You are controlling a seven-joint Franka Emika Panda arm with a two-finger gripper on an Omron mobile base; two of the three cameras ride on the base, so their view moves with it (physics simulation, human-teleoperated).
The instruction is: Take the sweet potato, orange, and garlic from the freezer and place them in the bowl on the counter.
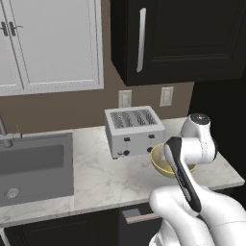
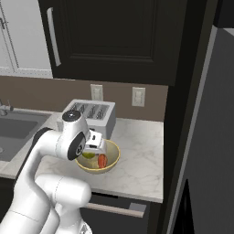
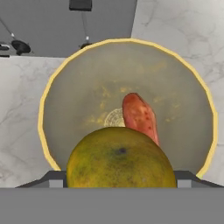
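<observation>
Your end effector [image 3: 120, 186] pinching orange [image 3: 121, 158], lower centre of hand frame, directly over bowl [image 3: 46, 109]; sweet potato [image 3: 139, 116] already inside, long axis near-vertical in frame.

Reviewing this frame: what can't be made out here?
- Bowl: in the left base view the arm covers its inside.
- Orange: hand view, lower part cut off, so the fingers' contact is unclear.
- Sweet potato: near end hidden behind the orange.
- Gripper: right base view, fingers hidden.

Base views flank bowl [image 2: 98, 161]; hand view looks seemingly straight down.
</observation>
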